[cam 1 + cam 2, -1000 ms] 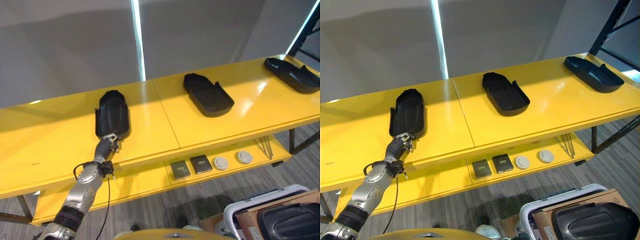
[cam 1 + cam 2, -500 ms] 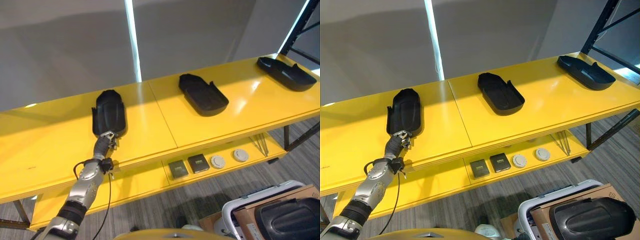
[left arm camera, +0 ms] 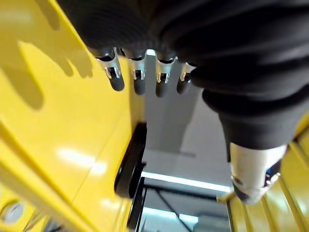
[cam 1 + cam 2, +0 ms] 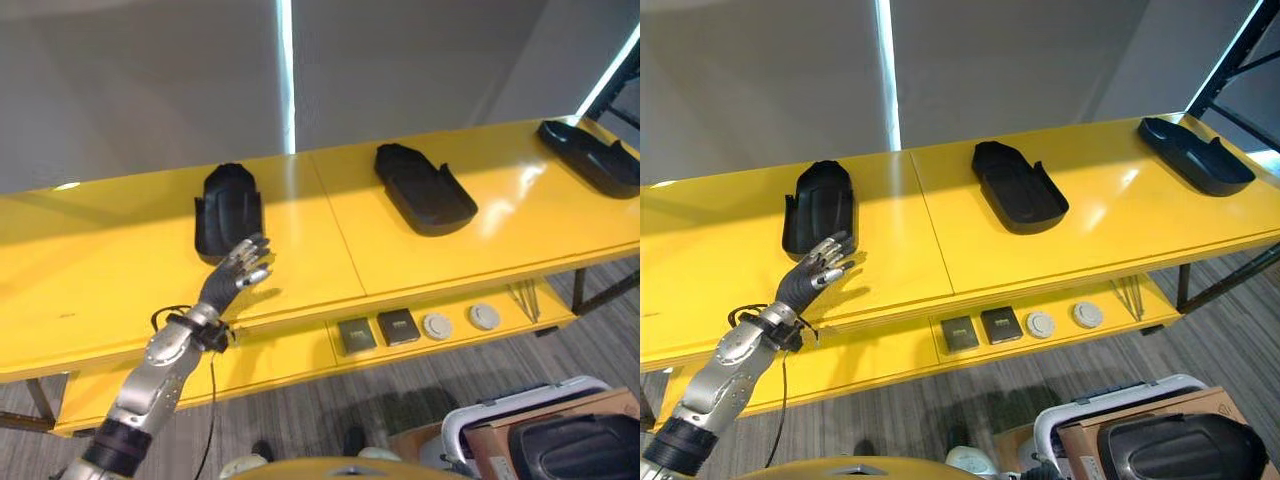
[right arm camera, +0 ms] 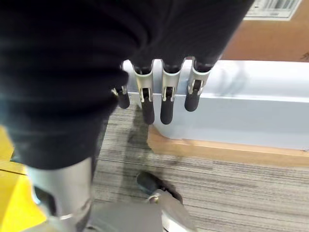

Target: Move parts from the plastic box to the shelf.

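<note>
Yellow shelf point(image 4: 330, 250) carried three black parts — left part point(image 4: 228, 210), middle part point(image 4: 422, 188), far-right part point(image 4: 596, 158). Left hand point(image 4: 238, 272) hovered near the left part, fingers spread, empty. Right hand point(image 5: 159, 99) relaxed, empty, beside the plastic box point(image 4: 500, 415) — another part point(image 4: 575, 445) awaited transfer.

Silver-grey left arm point(image 4: 150, 375), dark ribbed wrist cover, silver-fingered left hand point(image 4: 232, 275) with dark tips.

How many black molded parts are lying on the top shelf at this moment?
3: one on the left just beyond the open left hand, one mid-shelf, one at the far right end, partly cut off.
</note>
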Controlling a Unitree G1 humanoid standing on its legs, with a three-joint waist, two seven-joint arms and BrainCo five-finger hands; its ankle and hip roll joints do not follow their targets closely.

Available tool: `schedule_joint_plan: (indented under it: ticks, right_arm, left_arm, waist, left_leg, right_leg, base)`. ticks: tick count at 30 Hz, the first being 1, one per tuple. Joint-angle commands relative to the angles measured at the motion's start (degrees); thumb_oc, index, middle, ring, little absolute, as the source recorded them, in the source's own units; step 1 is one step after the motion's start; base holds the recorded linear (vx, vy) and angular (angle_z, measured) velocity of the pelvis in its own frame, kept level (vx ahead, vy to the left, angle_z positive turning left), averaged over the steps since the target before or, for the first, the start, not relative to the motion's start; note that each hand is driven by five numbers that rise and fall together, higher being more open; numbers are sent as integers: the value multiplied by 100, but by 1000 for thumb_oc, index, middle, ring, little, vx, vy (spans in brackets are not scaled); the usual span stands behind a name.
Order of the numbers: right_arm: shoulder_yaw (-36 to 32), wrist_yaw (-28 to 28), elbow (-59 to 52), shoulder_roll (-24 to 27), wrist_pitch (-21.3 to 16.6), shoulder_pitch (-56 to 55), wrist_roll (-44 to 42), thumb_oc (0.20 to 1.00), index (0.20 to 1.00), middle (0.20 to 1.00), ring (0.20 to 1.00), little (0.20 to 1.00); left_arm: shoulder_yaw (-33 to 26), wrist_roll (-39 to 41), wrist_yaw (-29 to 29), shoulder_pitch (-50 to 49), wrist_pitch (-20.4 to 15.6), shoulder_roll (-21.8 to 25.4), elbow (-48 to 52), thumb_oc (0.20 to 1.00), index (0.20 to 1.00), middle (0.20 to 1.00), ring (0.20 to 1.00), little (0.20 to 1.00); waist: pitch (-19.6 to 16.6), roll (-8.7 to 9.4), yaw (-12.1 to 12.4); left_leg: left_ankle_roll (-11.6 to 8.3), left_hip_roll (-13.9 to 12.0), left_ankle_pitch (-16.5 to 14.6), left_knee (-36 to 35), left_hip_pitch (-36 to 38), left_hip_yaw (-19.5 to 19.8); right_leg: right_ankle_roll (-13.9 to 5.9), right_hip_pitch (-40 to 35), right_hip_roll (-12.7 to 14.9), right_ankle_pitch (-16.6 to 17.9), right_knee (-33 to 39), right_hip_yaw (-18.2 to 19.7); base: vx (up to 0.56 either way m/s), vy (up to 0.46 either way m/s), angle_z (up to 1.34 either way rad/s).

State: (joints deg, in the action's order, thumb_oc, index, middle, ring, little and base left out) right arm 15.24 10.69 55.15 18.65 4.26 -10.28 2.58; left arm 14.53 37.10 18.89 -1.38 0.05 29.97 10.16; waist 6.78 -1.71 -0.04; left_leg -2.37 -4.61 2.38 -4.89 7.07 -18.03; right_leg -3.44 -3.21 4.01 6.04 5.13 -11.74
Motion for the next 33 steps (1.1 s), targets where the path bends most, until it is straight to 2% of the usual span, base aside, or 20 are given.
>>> schedule_joint_plan:
  ticks: [1,3,4,6,10,13,14,15,16,17,20,21,22,23,24,27,29,30,32,33]
  right_arm:
    - [-22,105,343,204,-173,267,-10,1000,1000,1000,1000,1000]
    - [11,73,364,265,-158,301,-43,1000,1000,1000,1000,1000]
    - [62,76,375,303,-113,331,-122,1000,1000,1000,1000,1000]
    - [91,86,472,316,-146,358,-175,1000,1000,1000,1000,1000]
    - [122,58,577,395,-139,395,-299,1000,1000,1000,1000,1000]
    - [162,5,748,455,-206,432,-388,1000,1000,1000,1000,1000]
    - [215,-13,864,455,-248,486,-434,1000,1000,1000,1000,1000]
    - [343,-26,997,455,-278,609,-437,1000,1000,1000,1000,1000]
    - [392,-35,1031,457,-269,661,-450,1000,1000,1000,1000,1000]
    - [512,-59,1052,451,-216,764,-432,1000,1000,1000,1000,1000]
    - [697,-84,1025,477,-122,909,-525,1000,1000,1000,1000,1000]
    - [796,-82,969,496,-89,977,-602,1000,1000,1000,1000,1000]
    - [864,-64,921,509,-78,1008,-722,1000,1000,1000,1000,1000]
    - [869,-60,918,509,-79,1008,-740,1000,1000,1000,1000,1000]
    - [862,-30,836,506,-65,1016,-919,1000,1000,1000,1000,1000]
    - [767,58,833,424,-39,988,-1128,1000,1000,1000,1000,1000]
    - [639,73,939,314,-14,986,-1364,1000,1000,1000,1000,1000]
    - [544,70,1059,237,-26,978,-1568,1000,1000,1000,1000,1000]
    - [362,30,1240,120,-45,954,-1875,1000,1000,1000,1000,1000]
    - [171,22,1383,9,-114,961,-1836,1000,1000,1000,1000,1000]
  left_arm:
    - [7,348,1510,326,-62,173,243,1000,1000,1000,1000,1000]
    - [30,136,1790,319,-88,455,435,1000,1000,1000,1000,1000]
    - [135,-387,1856,396,-406,765,450,1000,1000,1000,1000,1000]
    - [264,-424,2108,482,-599,916,442,1000,1000,1000,1000,1000]
    - [402,-332,2295,532,-539,958,621,1000,1000,1000,1000,1000]
    - [868,-960,2075,774,-566,872,409,1000,1000,1000,1000,1000]
    - [1146,-1474,1880,922,-594,768,259,1000,1000,1000,1000,1000]
    - [1574,-1903,1561,1137,-611,585,2,1000,1000,1000,1000,1000]
    - [1699,-2114,1332,1201,-603,512,-88,1000,1000,1000,1000,1000]
    - [1947,-2602,973,1356,-712,370,-326,1000,1000,1000,1000,1000]
    - [2349,-3012,189,1584,-643,155,-756,1000,1000,1000,1000,1000]
    - [2462,-2827,-240,1641,-420,13,-1026,1000,1000,1000,1000,1000]
    - [2480,-2793,-593,1664,-329,-107,-1270,1000,1000,1000,1000,1000]
    - [2487,-2806,-629,1673,-344,-126,-1322,1000,1000,1000,1000,1000]
    - [2515,-2894,-1025,1684,-508,-203,-1833,1000,1000,1000,1000,1000]
    - [2524,-2979,-1301,1711,-670,-338,-2471,1000,1000,1000,1000,1000]
    - [2530,-3506,-1579,1716,-707,-455,-2923,1000,1000,1000,1000,1000]
    - [2593,-3925,-1735,1712,-830,-484,-3243,1000,1000,1000,1000,1000]
    - [2582,-4283,-1963,1648,-641,-500,-3496,1000,1000,1000,1000,1000]
    - [2507,-4492,-2284,1503,-477,-485,-3831,1000,1000,1000,1000,1000]
  waist:
    - [-86,-99,20]
    - [-129,-120,24]
    - [-168,-124,15]
    - [-188,-119,2]
    - [-211,-98,-28]
    - [-229,-46,-97]
    - [-242,-17,-111]
    - [-251,20,-94]
    - [-259,35,-71]
    - [-294,85,-36]
    - [-281,201,14]
    - [-247,262,84]
    - [-194,297,124]
    - [-204,291,133]
    - [-124,325,104]
    - [-45,333,41]
    - [94,314,16]
    - [192,296,20]
    - [282,276,108]
    - [336,258,244]
  left_leg:
    - [-152,-369,-217,36,-109,60]
    - [-162,-374,-204,29,-109,56]
    - [-171,-382,-189,31,-116,76]
    - [-178,-387,-183,33,-124,113]
    - [-196,-399,-184,62,-143,219]
    - [-177,-366,-248,194,-199,357]
    - [-146,-301,-300,253,-245,518]
    - [-57,-103,-454,404,-348,936]
    - [-15,-18,-532,485,-396,1089]
    - [92,204,-690,646,-489,1451]
    - [229,481,-1019,1224,-694,1875]
    - [288,653,-1157,1654,-852,2188]
    - [322,779,-1159,1915,-954,2346]
    - [334,788,-1199,1942,-955,2365]
    - [413,926,-1398,2075,-952,2390]
    - [523,937,-1576,1935,-805,2280]
    - [591,982,-1621,1857,-688,2171]
    - [617,995,-1595,1797,-634,2077]
    - [614,984,-1486,1604,-527,1898]
    - [598,980,-1380,1318,-396,1653]
  right_leg:
    - [-501,-203,414,-428,-13,-148]
    - [-519,-201,413,-428,-13,-140]
    - [-517,-193,388,-425,-13,-104]
    - [-510,-183,362,-430,-13,-59]
    - [-478,-133,279,-458,-13,87]
    - [-452,-67,188,-461,-13,299]
    - [-447,-28,144,-460,-13,415]
    - [-451,38,86,-460,-13,671]
    - [-456,66,68,-458,-13,782]
    - [-461,136,45,-433,-13,1023]
    - [-464,190,14,-368,-13,1423]
    - [-466,220,1,-313,-13,1683]
    - [-472,247,-5,-238,-13,1856]
    - [-478,245,-14,-258,-13,1880]
    - [-539,344,2,-128,-13,2097]
    - [-649,542,113,-27,-13,2127]
    - [-787,782,211,56,-13,2049]
    - [-851,934,293,94,-13,1838]
    - [-932,1105,466,165,-13,1385]
    - [-932,1193,668,350,-13,714]
  base:
    - [-28,7,10]
    - [-14,4,4]
    - [0,0,0]
    - [-8,-32,-1]
    - [-6,-37,-3]
    - [7,-55,-14]
    - [2,-42,-25]
    - [-14,-28,-35]
    - [-43,-4,-91]
    - [-46,15,-157]
    - [-105,49,-174]
    - [-222,99,-138]
    - [-179,92,-158]
    - [-250,145,-172]
    - [-166,123,-186]
    - [-249,178,-106]
    - [-270,189,-46]
    - [-236,170,-75]
    - [-289,162,-95]
    - [-341,148,-169]
